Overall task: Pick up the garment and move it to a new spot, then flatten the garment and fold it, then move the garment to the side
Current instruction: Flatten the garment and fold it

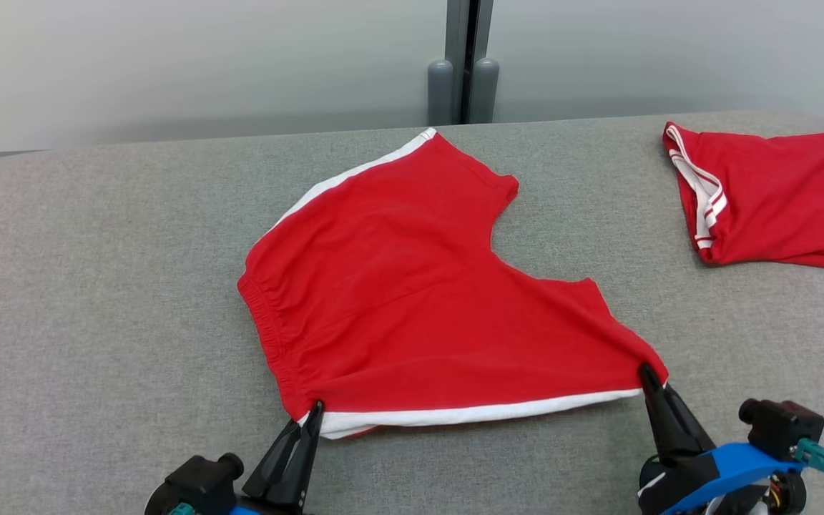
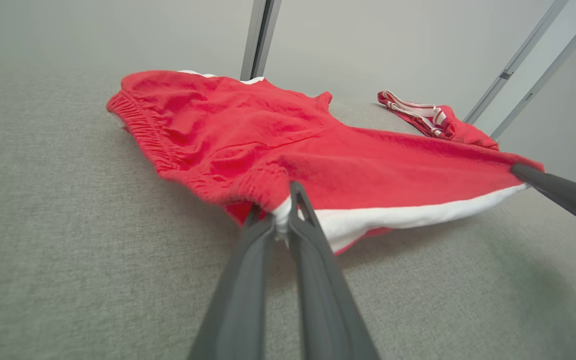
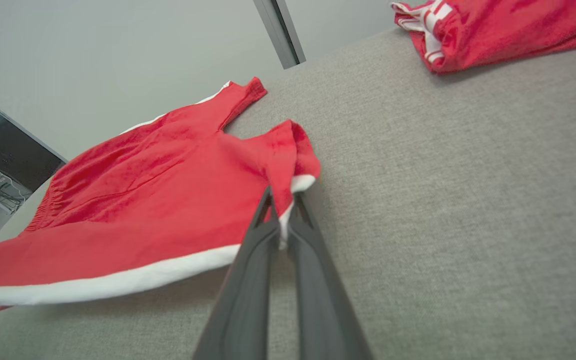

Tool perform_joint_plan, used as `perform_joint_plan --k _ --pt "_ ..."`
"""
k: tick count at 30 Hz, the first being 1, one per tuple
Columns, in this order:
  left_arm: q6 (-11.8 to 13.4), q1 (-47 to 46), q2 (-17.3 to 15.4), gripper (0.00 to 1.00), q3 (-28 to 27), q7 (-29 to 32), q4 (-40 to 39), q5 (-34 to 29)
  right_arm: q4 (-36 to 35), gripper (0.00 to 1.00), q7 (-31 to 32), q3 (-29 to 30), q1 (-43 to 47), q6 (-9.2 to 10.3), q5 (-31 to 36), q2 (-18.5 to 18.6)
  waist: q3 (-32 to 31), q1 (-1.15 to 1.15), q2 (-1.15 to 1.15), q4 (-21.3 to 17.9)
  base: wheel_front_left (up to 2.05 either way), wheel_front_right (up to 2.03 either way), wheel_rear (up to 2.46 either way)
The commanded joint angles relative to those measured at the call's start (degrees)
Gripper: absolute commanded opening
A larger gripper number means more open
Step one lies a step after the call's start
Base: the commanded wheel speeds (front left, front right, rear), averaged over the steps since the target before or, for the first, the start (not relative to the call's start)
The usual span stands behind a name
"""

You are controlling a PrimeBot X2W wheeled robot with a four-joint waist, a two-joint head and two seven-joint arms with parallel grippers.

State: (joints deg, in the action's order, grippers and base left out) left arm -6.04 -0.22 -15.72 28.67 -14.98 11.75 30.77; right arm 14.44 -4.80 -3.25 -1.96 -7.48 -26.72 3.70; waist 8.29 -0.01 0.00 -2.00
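Shorts (image 1: 412,286): a red pair with white side stripes lay spread across the middle of the grey padded table (image 1: 97,300), with the waistband toward the robot's left and the legs fanned out to the far side and the right.
Near edge: the white-striped side (the one closest to the robot) was lifted slightly off the surface and drawn taut between the two grippers.
Left gripper (image 1: 315,410): its fingers were closed tight on the waistband corner, with white trim pinched between the tips.
Right gripper (image 1: 645,371): its fingers were clamped on the leg-hem corner at the stripe's other end.
Second garment (image 1: 777,193): another red piece with white stripes sat folded at the table's far right, well apart from the shorts.
Backdrop: a pale wall and a grey post (image 1: 463,64) stood behind the table.
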Motion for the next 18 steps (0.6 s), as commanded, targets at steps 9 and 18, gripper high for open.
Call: perform_joint_plan --k 9,18 --pt "-0.7 -6.5 -0.3 0.0 -0.2 -0.2 -0.8 -0.3 -1.1 0.0 2.6 1.0 -10.7 -0.03 3.2 -0.4 1.8 0.01 0.0 2.1 0.0 0.0 0.0" --pt "-1.3 -15.2 0.4 0.0 -0.1 -0.2 -0.5 0.7 8.0 0.0 5.3 0.4 -28.7 -0.03 6.0 1.2 7.3 0.01 0.0 6.9 0.0 0.0 0.0"
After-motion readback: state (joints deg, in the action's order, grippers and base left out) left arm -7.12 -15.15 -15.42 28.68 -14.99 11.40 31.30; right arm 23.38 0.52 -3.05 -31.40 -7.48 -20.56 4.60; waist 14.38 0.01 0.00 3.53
